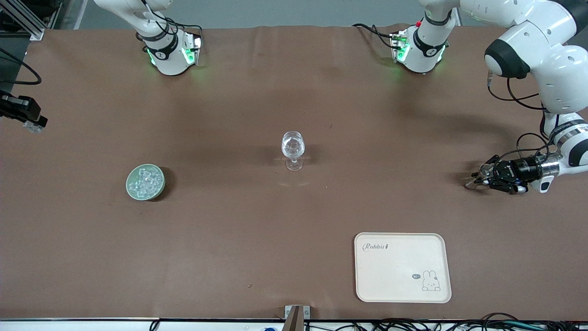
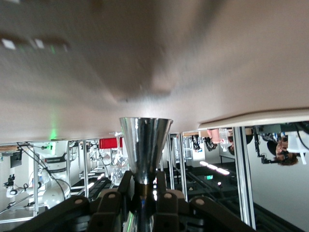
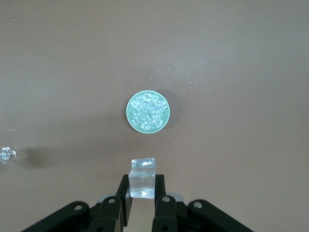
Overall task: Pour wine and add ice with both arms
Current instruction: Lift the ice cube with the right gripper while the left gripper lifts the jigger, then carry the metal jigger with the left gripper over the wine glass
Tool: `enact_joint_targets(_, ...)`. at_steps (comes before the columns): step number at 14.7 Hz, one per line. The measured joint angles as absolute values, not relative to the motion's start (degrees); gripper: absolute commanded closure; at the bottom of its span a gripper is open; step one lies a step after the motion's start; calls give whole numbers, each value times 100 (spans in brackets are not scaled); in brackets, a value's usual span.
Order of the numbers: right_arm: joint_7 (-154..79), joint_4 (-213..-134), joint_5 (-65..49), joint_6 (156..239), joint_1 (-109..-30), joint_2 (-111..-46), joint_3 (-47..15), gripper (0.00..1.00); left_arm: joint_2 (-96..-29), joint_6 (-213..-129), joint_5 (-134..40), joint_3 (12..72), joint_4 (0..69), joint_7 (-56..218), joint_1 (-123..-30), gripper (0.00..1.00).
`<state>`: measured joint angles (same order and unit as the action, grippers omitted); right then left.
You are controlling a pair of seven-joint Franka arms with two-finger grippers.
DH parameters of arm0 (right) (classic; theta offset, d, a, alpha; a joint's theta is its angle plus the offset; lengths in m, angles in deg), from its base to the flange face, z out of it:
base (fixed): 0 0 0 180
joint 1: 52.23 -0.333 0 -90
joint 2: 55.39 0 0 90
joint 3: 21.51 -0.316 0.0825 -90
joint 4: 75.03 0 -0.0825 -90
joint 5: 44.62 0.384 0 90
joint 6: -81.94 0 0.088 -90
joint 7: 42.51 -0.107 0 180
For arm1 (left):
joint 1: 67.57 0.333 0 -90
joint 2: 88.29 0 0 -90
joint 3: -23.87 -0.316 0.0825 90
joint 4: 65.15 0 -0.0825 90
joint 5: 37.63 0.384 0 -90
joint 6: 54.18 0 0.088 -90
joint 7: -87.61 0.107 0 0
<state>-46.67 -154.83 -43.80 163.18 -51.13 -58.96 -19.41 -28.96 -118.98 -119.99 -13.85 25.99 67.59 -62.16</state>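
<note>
My left gripper is low over the table at the left arm's end, turned on its side and shut on the small shiny metal jigger. My right gripper is up in the air at the right arm's end of the table, shut on one clear ice cube. In the right wrist view the pale green dish with several ice cubes lies below it. The dish and the clear stemmed glass stand on the brown table. I cannot tell whether there is wine in the glass.
A cream tray with a rabbit drawing lies near the front camera, toward the left arm's end. The glass also shows at the edge of the right wrist view. Cables run along the table's near edge.
</note>
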Motion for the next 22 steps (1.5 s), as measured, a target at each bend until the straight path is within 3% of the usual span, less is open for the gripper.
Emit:
enact_joint_targets(7,-4667,-15483,-4380,16387,-5112,-5896,-1943,97,-3564,-11595,-11907,-1391,2585,6385,-6372,100)
enact_joint_targets(14,-4660,-15485,-4387,16472,-5112,-5896,-1940,97,-4448,-11687,-11730,-1317,3272,6039,-6965,100)
enact_joint_targets(19,-4648,-15496,-4426,16481,-5111,-5896,-1939,97,-5843,-13097,-10857,57,3681,5114,-6872,100)
enact_joint_targets(22,-4648,-15502,-4430,16481,-5111,-5896,-1939,97,-6484,-13539,-10665,703,3978,4748,-6820,100)
